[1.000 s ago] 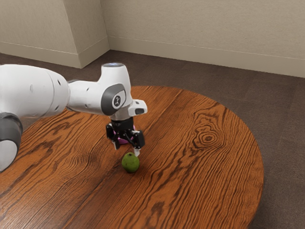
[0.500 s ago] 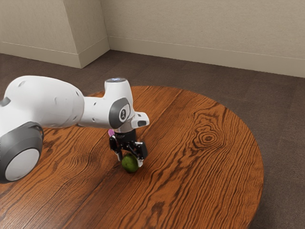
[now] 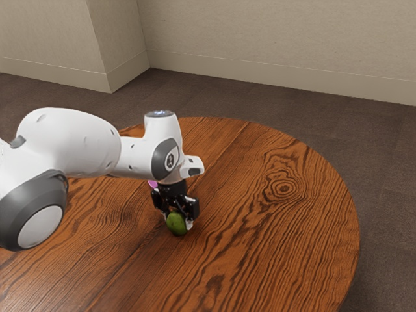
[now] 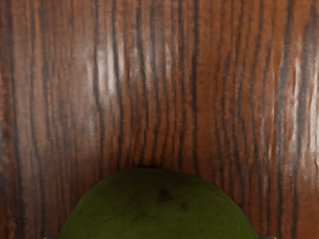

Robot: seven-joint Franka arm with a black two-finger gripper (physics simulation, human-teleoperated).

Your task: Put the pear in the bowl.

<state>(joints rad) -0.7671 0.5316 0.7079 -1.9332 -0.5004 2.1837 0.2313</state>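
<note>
The pear (image 3: 176, 223) is found on the table (image 3: 279, 227), with no lift from the wood to be made out. The gripper (image 3: 178, 222) is closed on it, both fingertips being seen against its opposite sides in the wrist view. Since the earlier pictures, the hand has been brought down from above the pear and the fingers have been drawn in; a slight shift of the fruit is also noted. The approach is therefore judged complete, and a straight lift is called for next. Beyond the pear, toward the exterior view's left, a pink object (image 3: 153, 184) is partly hidden by the hand; it is presumed to be the bowl. Slippage of the rounded skin should be guarded against during the carry.
</note>
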